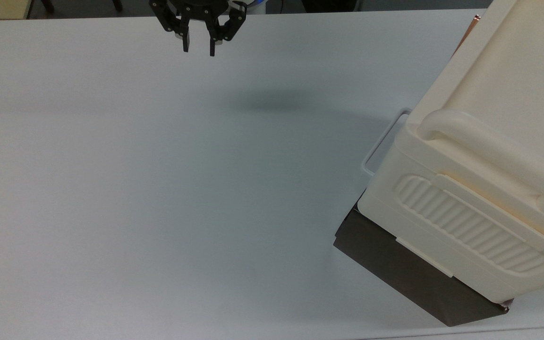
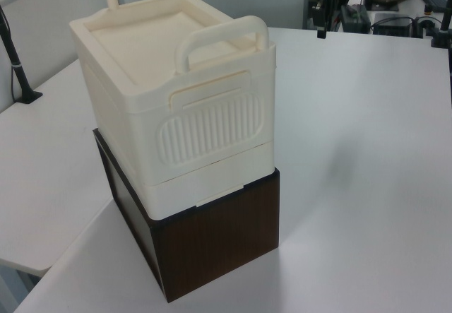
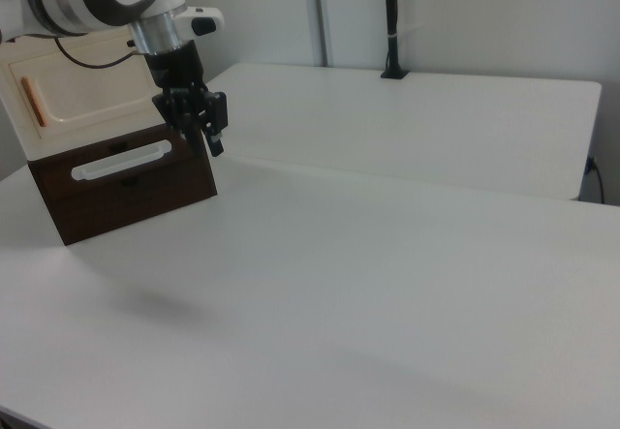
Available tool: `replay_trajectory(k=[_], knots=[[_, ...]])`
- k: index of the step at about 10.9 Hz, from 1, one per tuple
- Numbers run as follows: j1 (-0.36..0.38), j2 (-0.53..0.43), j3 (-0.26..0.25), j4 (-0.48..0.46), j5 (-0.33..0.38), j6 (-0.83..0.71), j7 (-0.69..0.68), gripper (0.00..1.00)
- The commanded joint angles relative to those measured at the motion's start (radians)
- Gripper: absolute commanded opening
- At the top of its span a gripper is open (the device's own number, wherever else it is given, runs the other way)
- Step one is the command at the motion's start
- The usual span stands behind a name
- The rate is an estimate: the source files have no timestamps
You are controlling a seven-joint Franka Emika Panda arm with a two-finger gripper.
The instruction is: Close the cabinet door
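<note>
The cabinet door [image 3: 92, 85] is a cream panel with a recessed field and a small copper-orange bar handle [image 3: 34, 102]. It faces the right view's camera and looks flat against the cream cabinet [image 1: 489, 156]. From the top view, a sliver of the handle [image 1: 475, 19] shows at the cabinet's far corner. My gripper [image 1: 199, 46] hangs open and empty over the table's far edge, well to the top view's left of the cabinet. In the right view, the gripper [image 3: 207, 141] is just in front of the cabinet's lower right corner. The gripper [image 2: 321, 29] appears small at the back in the left view.
The cream cabinet stands on a dark brown base [image 2: 219, 246] with a white drawer handle [image 3: 121, 160]. Its ribbed side panel [image 2: 208, 126] and thick rounded carry handles [image 2: 222, 34] face the left view. A wide white table [image 1: 158, 189] spreads to the top view's left.
</note>
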Motion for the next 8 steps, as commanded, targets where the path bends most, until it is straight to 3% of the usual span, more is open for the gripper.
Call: replay_trajectory(k=[1,4,8], knots=[[0.015,-0.029,-0.019,-0.031,-0.004,-0.042,0.017,1.00],[-0.005,-0.055,-0.022,-0.031,0.091,-0.043,0.014,1.00],[-0.022,-0.068,-0.022,-0.026,0.093,-0.046,0.014,1.00]])
